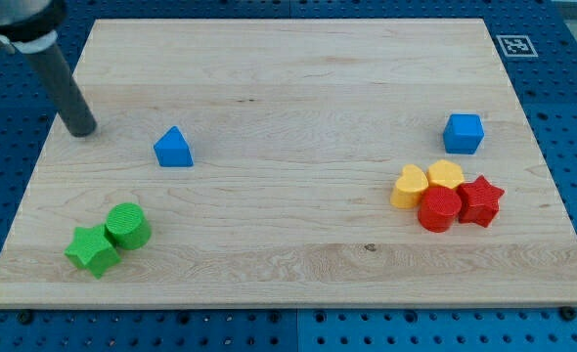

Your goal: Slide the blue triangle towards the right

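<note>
Jaws none: my tip [79, 128] stands apart, left of blue triangle [173, 148].

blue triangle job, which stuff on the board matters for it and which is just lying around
Part of the job:
- blue triangle, on the board's left half
- my tip, to the view's left of the triangle, not touching it

Just lying about:
- blue cube
- yellow heart
- second yellow block
- red cylinder
- red star
- green cylinder
- green star
</note>
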{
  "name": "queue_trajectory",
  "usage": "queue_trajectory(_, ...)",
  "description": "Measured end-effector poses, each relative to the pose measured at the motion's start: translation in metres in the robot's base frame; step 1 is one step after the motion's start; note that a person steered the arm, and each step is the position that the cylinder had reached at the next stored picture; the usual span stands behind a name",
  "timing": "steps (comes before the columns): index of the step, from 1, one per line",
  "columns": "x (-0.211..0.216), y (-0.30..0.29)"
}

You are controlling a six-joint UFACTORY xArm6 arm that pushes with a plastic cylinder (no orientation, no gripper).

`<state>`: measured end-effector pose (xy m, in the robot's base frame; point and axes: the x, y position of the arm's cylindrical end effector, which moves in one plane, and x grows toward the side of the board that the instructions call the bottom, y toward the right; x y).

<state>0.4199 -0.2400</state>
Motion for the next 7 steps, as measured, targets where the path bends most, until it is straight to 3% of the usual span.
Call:
queue_trajectory(1,0.008,0.046)
queue_trajectory(4,0.023,0.065)
queue_trajectory(7,0.061,0.158)
